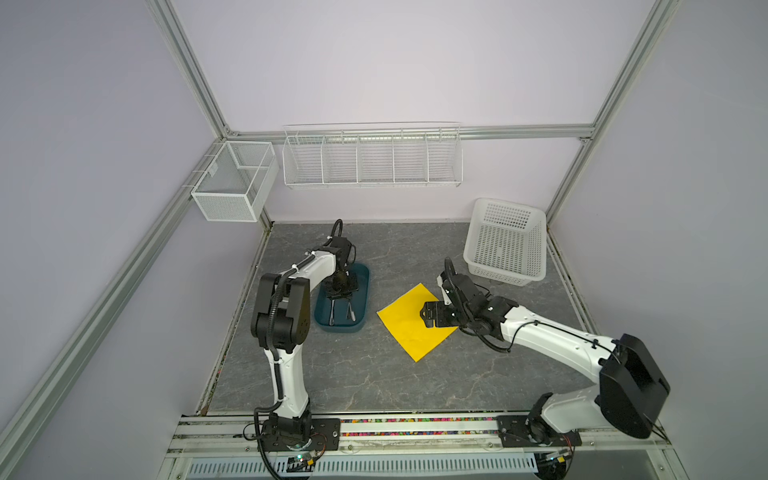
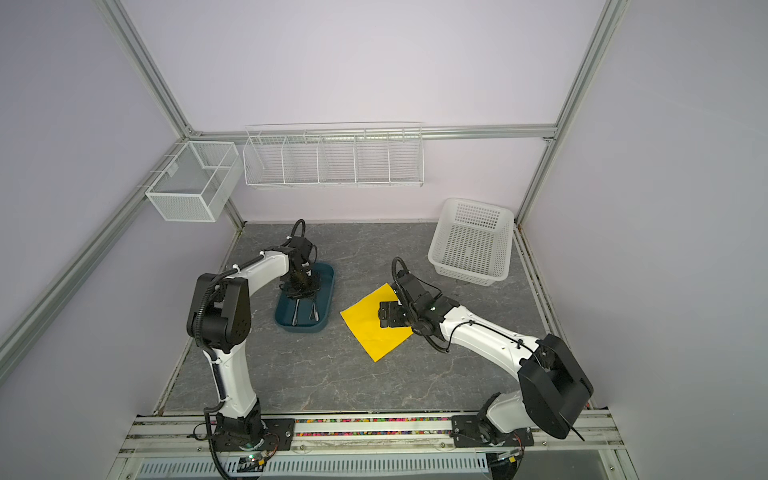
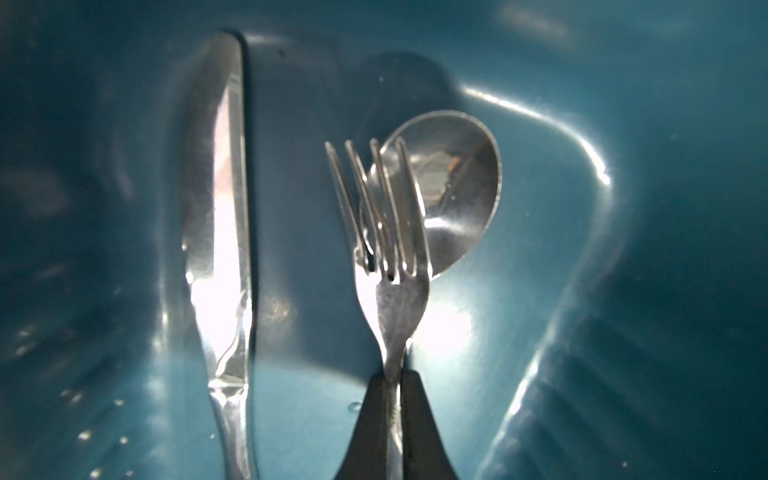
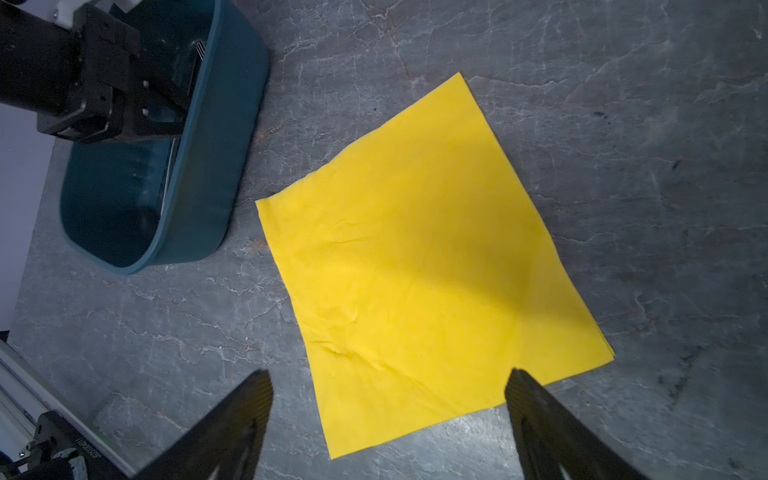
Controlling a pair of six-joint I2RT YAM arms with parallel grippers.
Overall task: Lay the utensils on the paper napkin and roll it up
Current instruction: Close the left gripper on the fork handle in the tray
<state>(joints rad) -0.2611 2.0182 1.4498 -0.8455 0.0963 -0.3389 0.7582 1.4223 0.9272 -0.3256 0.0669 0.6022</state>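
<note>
Fork is pinched by the left jaws, ready to be lifted from the tub. Napkin, at its three o'clock, is hovered over by the spread right jaws.

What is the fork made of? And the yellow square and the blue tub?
The fork looks like polished metal: silvery, with mirror-like glare. The yellow square seems to be thin paper, matte, with soft creases, though thin cloth cannot be ruled out. The blue tub looks like smooth, glossy plastic: its walls show curved light streaks.
</note>
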